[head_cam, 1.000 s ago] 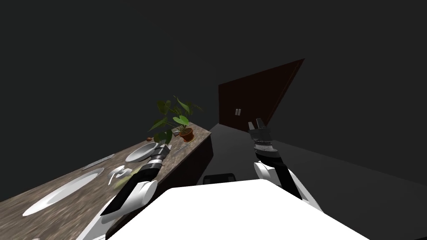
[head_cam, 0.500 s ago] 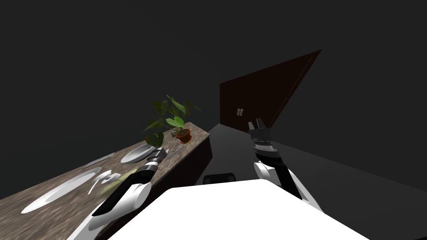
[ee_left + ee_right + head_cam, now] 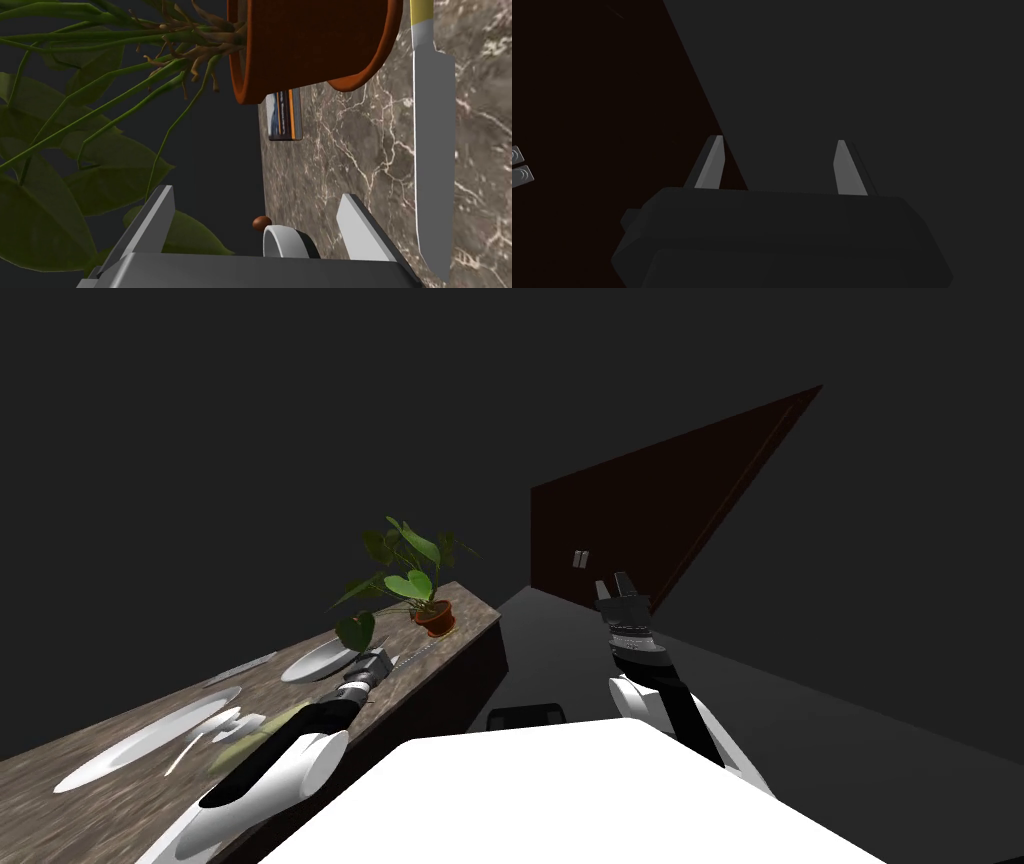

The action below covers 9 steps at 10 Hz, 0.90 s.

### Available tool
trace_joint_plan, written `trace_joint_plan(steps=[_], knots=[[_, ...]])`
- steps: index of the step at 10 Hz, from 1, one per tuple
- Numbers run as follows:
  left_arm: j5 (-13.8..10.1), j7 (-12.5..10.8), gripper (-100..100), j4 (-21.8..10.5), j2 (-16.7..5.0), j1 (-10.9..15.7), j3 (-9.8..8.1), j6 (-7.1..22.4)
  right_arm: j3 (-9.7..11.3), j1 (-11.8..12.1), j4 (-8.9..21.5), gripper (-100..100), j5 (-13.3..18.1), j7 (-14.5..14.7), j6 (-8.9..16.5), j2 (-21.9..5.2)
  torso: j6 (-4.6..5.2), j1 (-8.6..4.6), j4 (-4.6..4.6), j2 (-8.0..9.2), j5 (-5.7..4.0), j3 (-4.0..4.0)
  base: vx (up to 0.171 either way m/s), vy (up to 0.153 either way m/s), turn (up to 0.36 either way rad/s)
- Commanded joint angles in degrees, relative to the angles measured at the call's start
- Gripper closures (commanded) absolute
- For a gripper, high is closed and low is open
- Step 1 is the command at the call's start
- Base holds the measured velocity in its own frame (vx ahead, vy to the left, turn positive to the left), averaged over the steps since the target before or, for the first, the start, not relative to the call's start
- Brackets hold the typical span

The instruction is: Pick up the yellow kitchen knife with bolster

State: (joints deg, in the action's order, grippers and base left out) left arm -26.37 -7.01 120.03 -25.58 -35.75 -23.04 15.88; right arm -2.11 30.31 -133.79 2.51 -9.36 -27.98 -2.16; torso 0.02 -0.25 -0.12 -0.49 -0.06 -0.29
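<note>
Left gripper (image 3: 257,220) open; knife (image 3: 434,150) just outside one finger, not between them.
The knife lies flat on the desk (image 3: 360,150), tip toward me, yellow handle (image 3: 421,10) beside the plant pot (image 3: 310,45). I judge the open fingers ready for a grasp. The handle is mostly cut off, and a small brown thing (image 3: 261,222) is unclear. My right gripper (image 3: 779,165) hangs open, well apart.

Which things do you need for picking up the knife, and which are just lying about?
For the job:
- knife
- left gripper, open beside it

Just lying about:
- potted plant
- small plate
- big plate
</note>
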Motion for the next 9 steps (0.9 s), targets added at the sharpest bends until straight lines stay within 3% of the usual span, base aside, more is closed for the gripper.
trace_joint_plan(steps=[1, 2, 9], knots=[[-2.8, -1.0, -100, -1.9, -2.4, -0.8, -1.46, 2.9, 0.0, 0.0, 0.0, 0, 0.0, 0.0, 0.0, 0.0, 0.0, 0.0, 0.0, 0.0, 0.0, 0.0, 0.148, -0.147, 0.2], [-2.8, -1.0, -100, -1.9, -2.4, -0.8, -1.46, 4.4, 0.0, 0.0, 0.0, 0, 0.0, 0.0, 0.0, 0.0, -0.02, -0.14, -0.03, -0.11, -0.03, -0.06, 0.128, -0.104, 0.06], [-8.9, -2.6, -100, -5.9, -7.6, -1.5, -4.64, 15.0, 0.0, 0.0, 0.0, 0, 0.0, 0.0, 0.0, 0.0, 0.03, 0.19, 0.0, 0.05, 0.03, 0.02, 0.1, -0.076, 0.074]])
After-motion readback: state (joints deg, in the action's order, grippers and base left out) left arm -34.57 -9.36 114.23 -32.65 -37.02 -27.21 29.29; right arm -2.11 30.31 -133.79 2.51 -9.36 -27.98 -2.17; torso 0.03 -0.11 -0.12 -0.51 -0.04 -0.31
